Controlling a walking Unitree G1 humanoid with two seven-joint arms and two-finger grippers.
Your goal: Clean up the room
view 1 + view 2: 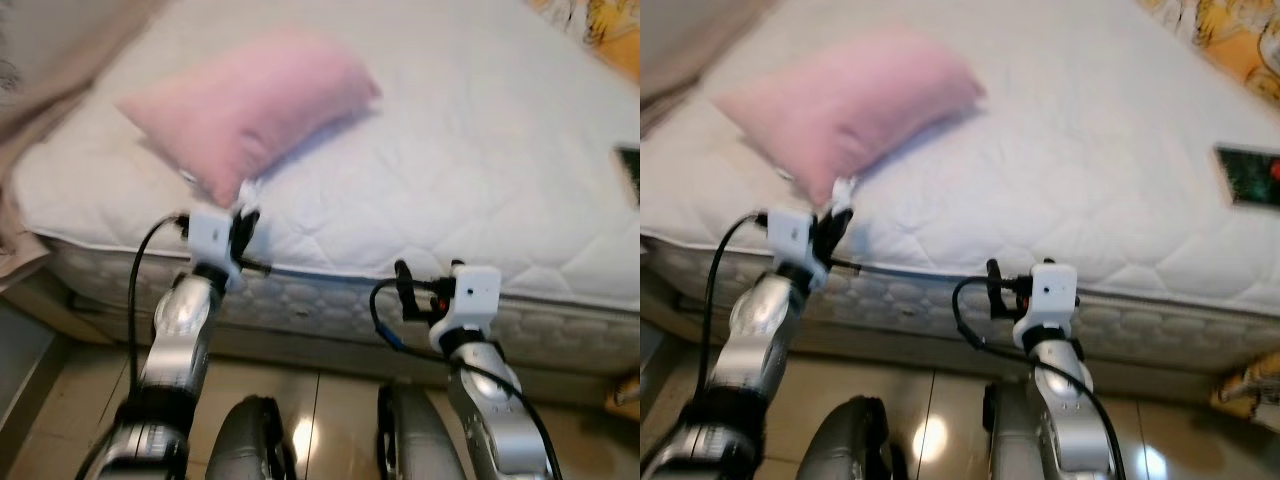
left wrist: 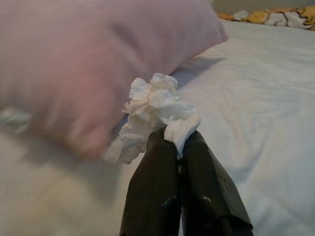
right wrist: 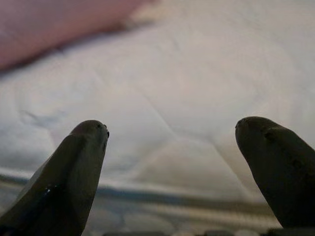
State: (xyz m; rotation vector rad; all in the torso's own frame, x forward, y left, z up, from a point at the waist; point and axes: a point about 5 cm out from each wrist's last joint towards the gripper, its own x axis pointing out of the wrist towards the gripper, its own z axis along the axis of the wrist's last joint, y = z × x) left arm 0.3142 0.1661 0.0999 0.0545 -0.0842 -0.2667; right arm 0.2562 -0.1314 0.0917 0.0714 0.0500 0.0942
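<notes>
1. Tissue (image 2: pixel 155 110) – white and crumpled – sits pinched at the tips of the left gripper (image 2: pixel 178 142), whose two black fingers (image 2: pixel 156 187) are pressed together on one corner of it. Most of the paper stands out beyond the fingertips.

2. The left gripper is at the near edge of the mattress (image 1: pixel 450 150), just beside the lower corner of the pink pillow (image 1: pixel 250 105). In the left wrist view the tissue is very close to the pillow, but I cannot tell if it touches it.

3. The pink pillow lies on the left part of the white quilted mattress, with one corner pointing to the near edge. It throws a soft shadow on the sheet.

4. The right gripper (image 3: pixel 172 132) is in front of the mattress side, a little higher than the sleeping surface and well apart from the left one. Its fingers (image 3: pixel 74 167) are spread wide with nothing between them – the white bed edge shows through the gap.

5. A dark flat object (image 1: pixel 1248 176) with a small red spot lies on the right part of the mattress, near the edge of the picture. It is too blurred to say what it is.

6. A yellow patterned cloth (image 1: pixel 1230 40) lies at the far right corner of the bed.

7. Both silver arms come up from the bottom of the head views, over a shiny tiled floor (image 1: pixel 330 400).
</notes>
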